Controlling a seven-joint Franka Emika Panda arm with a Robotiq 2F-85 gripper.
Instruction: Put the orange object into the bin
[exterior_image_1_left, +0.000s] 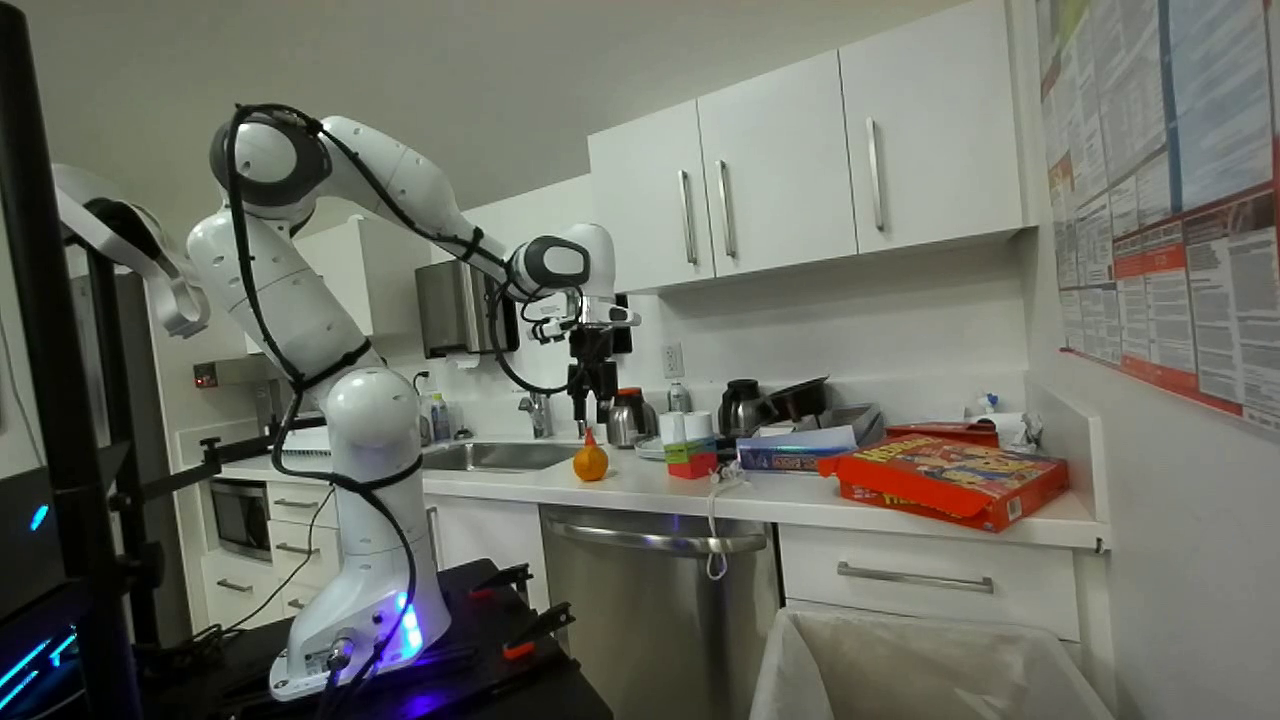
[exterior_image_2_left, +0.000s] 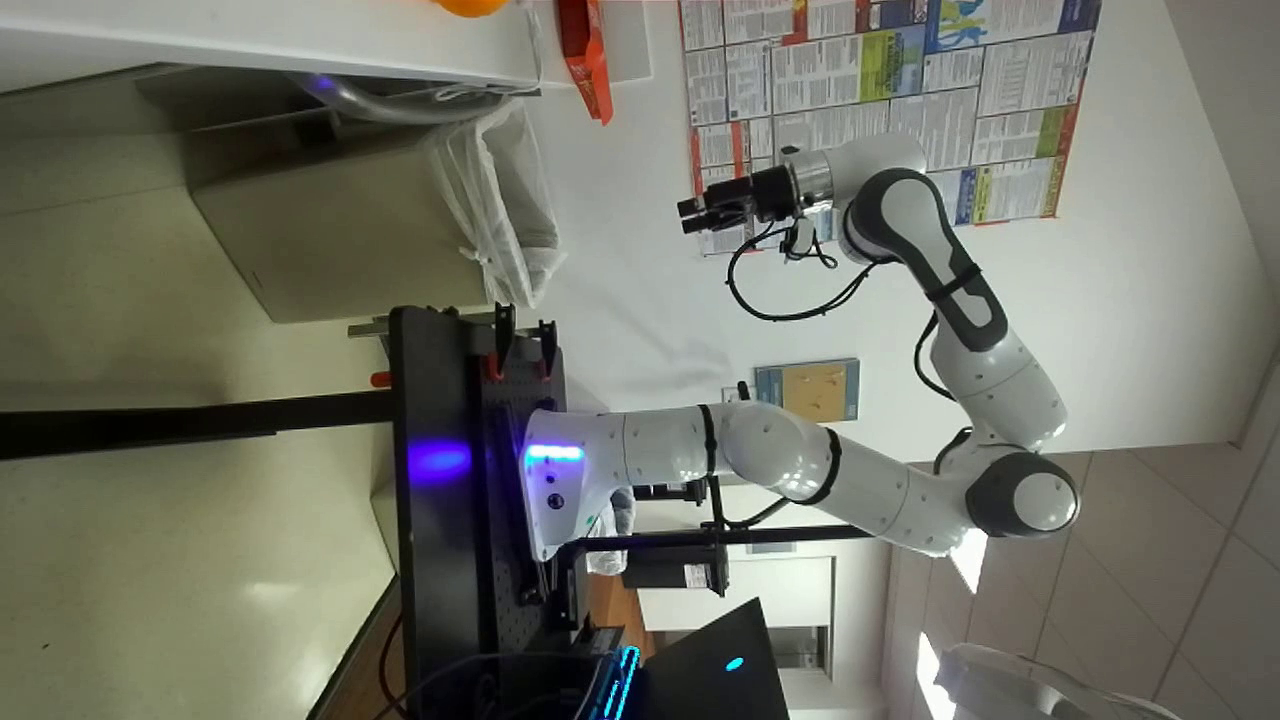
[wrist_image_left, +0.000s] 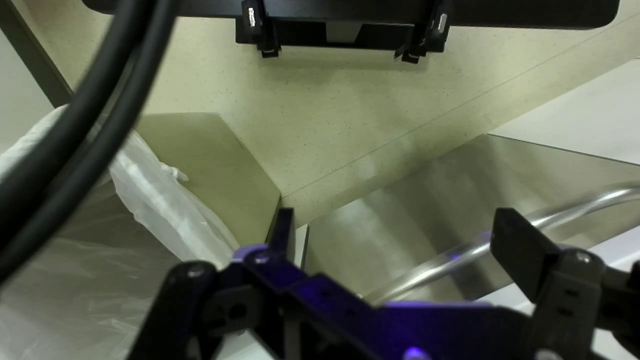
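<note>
The orange object (exterior_image_1_left: 590, 462) is small and round with a pointed red top. It stands on the counter near its front edge; only a sliver of it (exterior_image_2_left: 472, 5) shows at the edge of an exterior view, and it is out of the wrist view. The bin (exterior_image_2_left: 330, 230) is large and pale, with a white liner over its rim. It stands on the floor by the counter and also shows in the wrist view (wrist_image_left: 220, 170). My gripper (wrist_image_left: 392, 215) is open and empty, pointing down, high up; in both exterior views (exterior_image_1_left: 591, 412) (exterior_image_2_left: 688, 217) it touches nothing.
On the counter (exterior_image_1_left: 540, 490) stand stacked coloured blocks (exterior_image_1_left: 690, 458), a blue box (exterior_image_1_left: 795, 452), a red-orange box (exterior_image_1_left: 950, 475) and metal jugs (exterior_image_1_left: 740, 408). A sink (exterior_image_1_left: 500, 457) lies behind. The dishwasher handle (exterior_image_1_left: 655, 540) juts out. Black clamps (exterior_image_1_left: 540, 625) stick out from the robot's table.
</note>
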